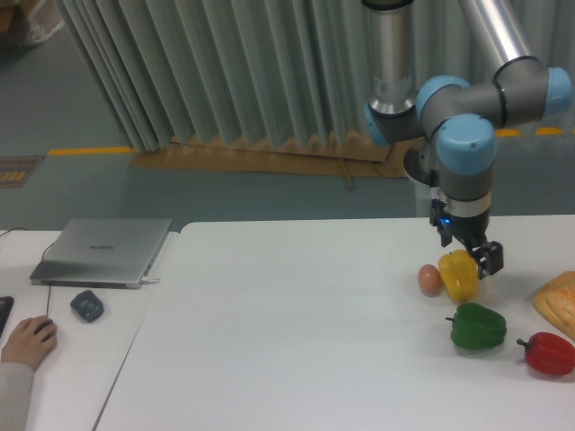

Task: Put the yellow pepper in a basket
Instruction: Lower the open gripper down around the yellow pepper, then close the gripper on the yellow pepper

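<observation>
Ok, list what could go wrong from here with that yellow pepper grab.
The egg sits right beside the yellow pepper, so the gripper closing or lifting could nudge it rolling. The pepper's glossy, lobed skin may slip from the fingers. No basket shows in view, so the drop spot cannot be checked.

The yellow pepper [459, 275] is hemmed by an egg [429, 279] touching at 9 o'clock and a green pepper [477, 327] near 5 o'clock.

single fixed camera, raised front view across the table [296, 359], facing curtain [225, 72], mid-distance
</observation>
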Controlling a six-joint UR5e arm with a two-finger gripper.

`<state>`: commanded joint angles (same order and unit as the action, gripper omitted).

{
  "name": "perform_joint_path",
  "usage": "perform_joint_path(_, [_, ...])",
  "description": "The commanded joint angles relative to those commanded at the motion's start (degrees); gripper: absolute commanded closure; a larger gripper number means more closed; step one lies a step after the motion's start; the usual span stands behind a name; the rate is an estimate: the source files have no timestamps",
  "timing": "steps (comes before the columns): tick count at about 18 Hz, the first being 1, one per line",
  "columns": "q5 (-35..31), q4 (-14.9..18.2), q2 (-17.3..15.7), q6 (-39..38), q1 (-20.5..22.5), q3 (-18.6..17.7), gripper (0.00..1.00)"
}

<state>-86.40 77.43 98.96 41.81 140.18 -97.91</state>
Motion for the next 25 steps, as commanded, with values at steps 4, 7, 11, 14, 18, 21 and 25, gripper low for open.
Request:
perform_joint_path(4, [-0.7,-1.0,0.2,-8.9,1.4,0.2,0.0])
perform_joint_path(7, [-3.7,-2.4,0.5,-18.0,0.9,-0.9,0.0])
perform_joint_path(11, [-8.0,-5.5,0.3,-22.9,-4.1,-5.0,0.0])
perform_joint_path(14, [-8.0,-5.5,-0.1,-22.5,-5.3,-5.6,0.0])
perform_joint_path(18, [-8.0,-5.5,-0.2,-22.6,-6.8,-6.9,0.0])
perform_joint_path(21, [-8.0,-6.0,0.4,-22.3,-6.8,-6.9,0.0])
perform_joint_path(25, [-10.9,-7.2,1.5,-22.2,-6.5,-7.0,0.0])
